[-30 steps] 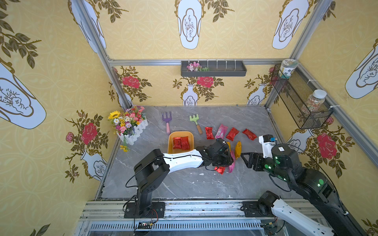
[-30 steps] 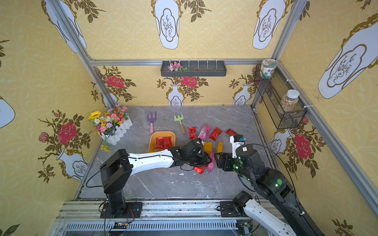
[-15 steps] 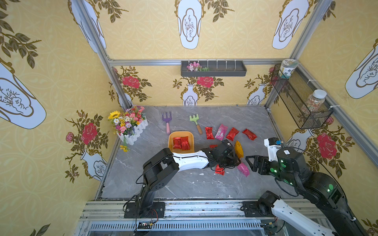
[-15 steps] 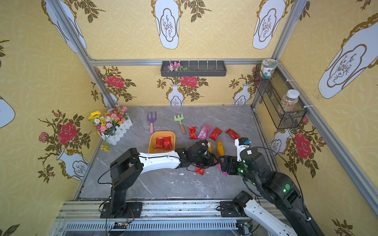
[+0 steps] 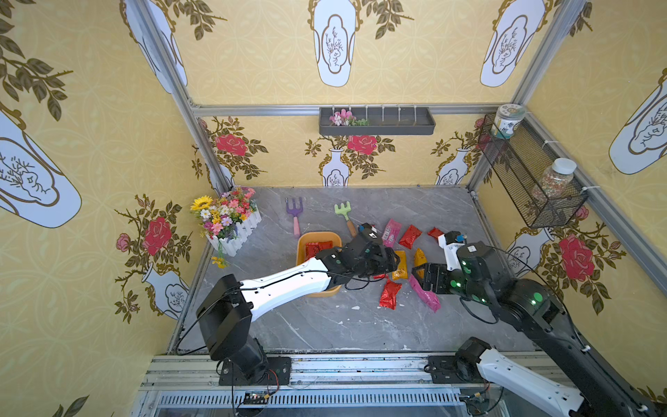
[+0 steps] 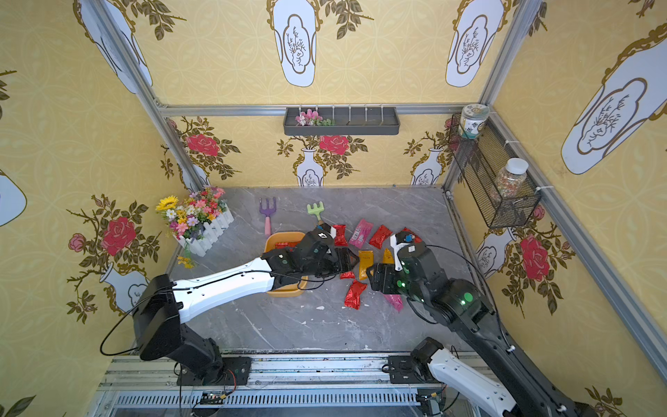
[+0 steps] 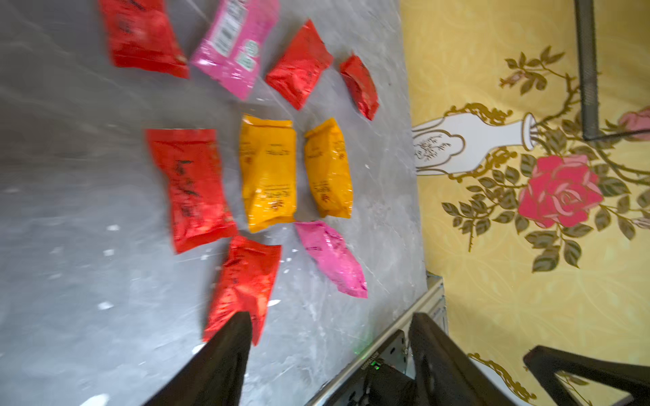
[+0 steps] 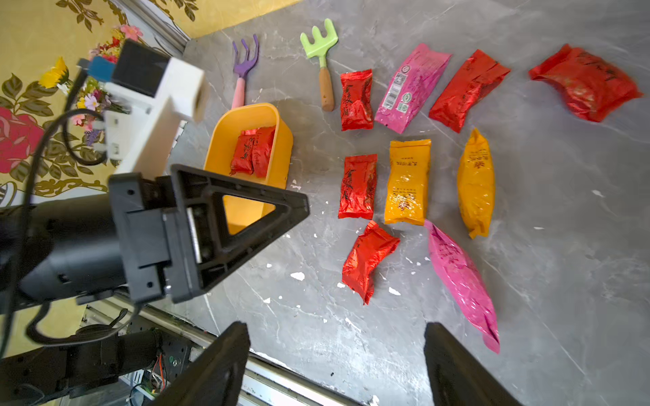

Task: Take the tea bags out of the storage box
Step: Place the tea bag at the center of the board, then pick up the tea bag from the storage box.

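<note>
The yellow-orange storage box [image 5: 302, 241] [image 8: 225, 140] stands left of centre, and two red tea bags [image 8: 253, 151] lie in it. My left arm crosses over its near half. Several more tea bags lie on the table to its right: red [image 5: 389, 294], golden [image 5: 400, 265] and pink [image 5: 426, 296] sachets. My left gripper [image 5: 395, 260] [image 7: 330, 318] hangs open and empty just right of the box, above the red sachet [image 7: 242, 281]. Facing it from the right, my right gripper [image 5: 420, 276] [image 8: 336, 327] is open and empty above the sachets.
A purple rake [image 5: 294, 211] and a green rake [image 5: 343, 211] lie behind the box. A flower planter [image 5: 227, 216] sits at the back left. A dark wall tray [image 5: 375, 121] and a wire basket [image 5: 530, 180] with jars hang on the walls.
My left gripper has opened and drawn back toward the box. The red sachet at its tips now lies free on the table. The pink sachet has ended up further right.
</note>
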Tool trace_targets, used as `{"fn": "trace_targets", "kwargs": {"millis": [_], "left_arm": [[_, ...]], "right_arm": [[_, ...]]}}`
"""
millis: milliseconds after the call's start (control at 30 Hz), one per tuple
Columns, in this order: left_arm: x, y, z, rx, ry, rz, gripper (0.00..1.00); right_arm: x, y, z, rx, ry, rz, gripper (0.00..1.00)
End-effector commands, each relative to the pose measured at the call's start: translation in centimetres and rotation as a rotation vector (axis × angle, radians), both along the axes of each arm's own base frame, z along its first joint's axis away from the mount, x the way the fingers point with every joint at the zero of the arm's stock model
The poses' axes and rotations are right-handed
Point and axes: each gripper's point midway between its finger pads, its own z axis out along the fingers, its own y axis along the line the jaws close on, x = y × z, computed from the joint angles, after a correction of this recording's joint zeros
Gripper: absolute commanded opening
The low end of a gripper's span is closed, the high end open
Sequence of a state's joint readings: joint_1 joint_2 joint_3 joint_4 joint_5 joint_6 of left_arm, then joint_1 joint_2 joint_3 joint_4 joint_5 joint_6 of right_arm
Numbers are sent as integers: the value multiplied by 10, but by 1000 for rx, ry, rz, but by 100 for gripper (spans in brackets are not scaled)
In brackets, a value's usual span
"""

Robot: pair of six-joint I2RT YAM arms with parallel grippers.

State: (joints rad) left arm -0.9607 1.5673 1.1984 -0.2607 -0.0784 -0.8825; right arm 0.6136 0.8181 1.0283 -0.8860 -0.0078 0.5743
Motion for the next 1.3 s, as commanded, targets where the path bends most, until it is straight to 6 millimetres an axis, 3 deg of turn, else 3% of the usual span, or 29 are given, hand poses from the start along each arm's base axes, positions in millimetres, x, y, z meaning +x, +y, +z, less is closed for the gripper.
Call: {"fn": "trace_targets", "kwargs": {"millis": [0,167,300,533,633,900,1267], "left_arm": [[12,48,-12,122,0,95,79],[32,110,-16,268,-16,231,83],[49,149,-33,390,9,292,86],[80,174,-63,506,47,305,86],[92,174,-73,526,60,294,85],[117,168,-107,610,99,259,85],[124,171,-134,686,129,259,80]], "right_arm": [[17,34,7,73,-30,89,81],[30,73,-3,78,-8,161,80],[33,103,-10,50,-7,207,79],[27,139,-30,19,17,269,77],[23,138,-34,11,20,271,77],[10,113,-30,-17,7,251,78],[-1,95,-25,-10,-1,228,78]]}}
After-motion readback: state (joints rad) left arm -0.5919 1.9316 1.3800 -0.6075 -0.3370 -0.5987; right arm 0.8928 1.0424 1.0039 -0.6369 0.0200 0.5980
